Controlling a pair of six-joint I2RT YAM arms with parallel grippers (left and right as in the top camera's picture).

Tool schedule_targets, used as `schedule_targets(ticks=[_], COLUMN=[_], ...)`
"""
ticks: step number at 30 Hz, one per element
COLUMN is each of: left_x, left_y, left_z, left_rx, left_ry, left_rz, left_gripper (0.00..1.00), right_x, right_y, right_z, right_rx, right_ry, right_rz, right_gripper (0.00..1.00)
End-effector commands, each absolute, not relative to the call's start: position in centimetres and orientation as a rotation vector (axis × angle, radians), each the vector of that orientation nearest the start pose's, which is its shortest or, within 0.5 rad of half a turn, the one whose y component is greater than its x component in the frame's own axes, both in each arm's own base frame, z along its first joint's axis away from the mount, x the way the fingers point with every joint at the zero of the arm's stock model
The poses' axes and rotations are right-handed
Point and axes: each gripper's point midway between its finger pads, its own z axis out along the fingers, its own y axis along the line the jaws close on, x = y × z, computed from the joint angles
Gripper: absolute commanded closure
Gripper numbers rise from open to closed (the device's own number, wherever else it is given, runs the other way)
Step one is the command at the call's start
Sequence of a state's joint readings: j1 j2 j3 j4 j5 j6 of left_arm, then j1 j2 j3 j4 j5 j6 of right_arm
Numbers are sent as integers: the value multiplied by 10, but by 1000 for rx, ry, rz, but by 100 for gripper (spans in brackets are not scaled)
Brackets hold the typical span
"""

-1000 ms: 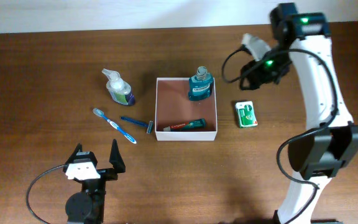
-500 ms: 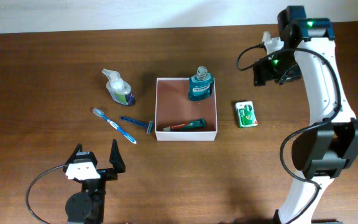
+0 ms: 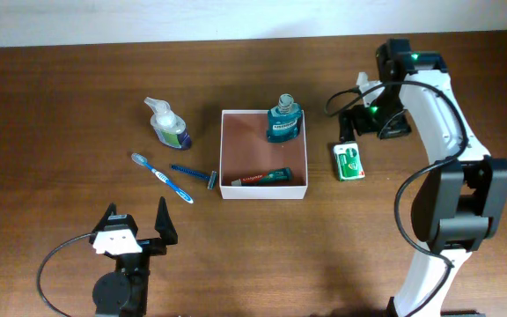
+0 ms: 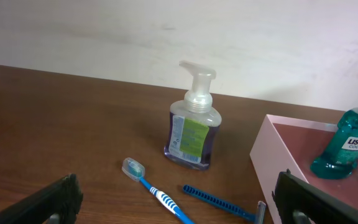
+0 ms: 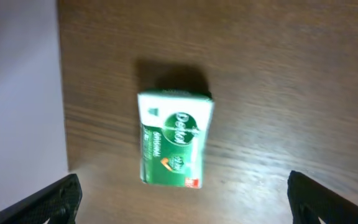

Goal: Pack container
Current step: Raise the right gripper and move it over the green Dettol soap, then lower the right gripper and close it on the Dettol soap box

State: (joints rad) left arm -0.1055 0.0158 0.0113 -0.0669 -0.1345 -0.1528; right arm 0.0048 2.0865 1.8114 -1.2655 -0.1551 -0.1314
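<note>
Surface: dark brown wooden table (image 3: 60, 97) lay under everything, with a pale wall (image 3: 148, 18) along its far edge.
Container: the container (image 3: 245, 145) sat near the middle of the table, square and shallow, with thin white walls, a reddish-brown floor and an open top.
Inside it, far corner: a teal mouthwash bottle (image 3: 283, 121) leaned in the far corner, on my right arm's side.
Inside it, near wall: a toothpaste tube (image 3: 260, 178) lay flat along the near wall.
Soap: a clear pump bottle (image 3: 169, 124) with purple liquid stood upright on the wood on my left arm's side of the container, apart from it.
Toothbrush: a blue-and-white toothbrush (image 3: 161, 176) lay flat and slanted, nearer to me than the pump bottle.
Razor: a blue razor (image 3: 196, 174) lay flat close beside the toothbrush, its head near the container's near corner. The razor and toothbrush did not touch.
Packet: a small green packet (image 5: 176, 138) lay flat on bare wood just beside the container's other wall, not touching it.
Left gripper: my left gripper (image 3: 136, 218) hung well above the front of the table, well apart from every item. Its fingers (image 4: 306, 196) were spread wide with nothing between them.
Right gripper: my right gripper (image 5: 182, 196) pointed down over the green packet. Its fingers (image 5: 55, 199) were far apart, one out to each side of the packet, and they gripped nothing.
Right arm: my white arm (image 3: 451, 132) reached in from the table's right side, bending toward the packet.
</note>
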Motion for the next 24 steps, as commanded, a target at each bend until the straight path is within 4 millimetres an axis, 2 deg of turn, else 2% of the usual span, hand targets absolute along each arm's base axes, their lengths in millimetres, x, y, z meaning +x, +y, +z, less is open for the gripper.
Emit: schedule_targets(ticks=[1, 7, 11, 14, 17, 21, 24], left_x=[246, 246, 246, 246, 246, 246, 246], left_y=[-5, -5, -5, -5, -5, -5, -5], left_z=[158, 158, 158, 158, 158, 158, 158], left_rx=[-120, -120, -120, -120, -120, -120, -120], left_ry=[1640, 1640, 1640, 1640, 1640, 1640, 1640], left_rz=[-83, -83, -83, -83, -83, -83, -83], left_gripper=[0, 1, 1, 1, 1, 1, 0], right_x=[411, 410, 407, 402, 398, 399, 404], right_y=[50, 52, 42, 37, 42, 52, 53], right_z=[99, 99, 86, 73, 64, 60, 57], right_rx=[-209, -211, -226, -245, -266, -305, -325], right_ry=[3044, 3046, 3072, 3096, 3104, 3093, 3069], right_rz=[368, 383, 257, 168, 168, 166, 119], right_gripper=[1, 1, 0, 7, 10, 11, 19])
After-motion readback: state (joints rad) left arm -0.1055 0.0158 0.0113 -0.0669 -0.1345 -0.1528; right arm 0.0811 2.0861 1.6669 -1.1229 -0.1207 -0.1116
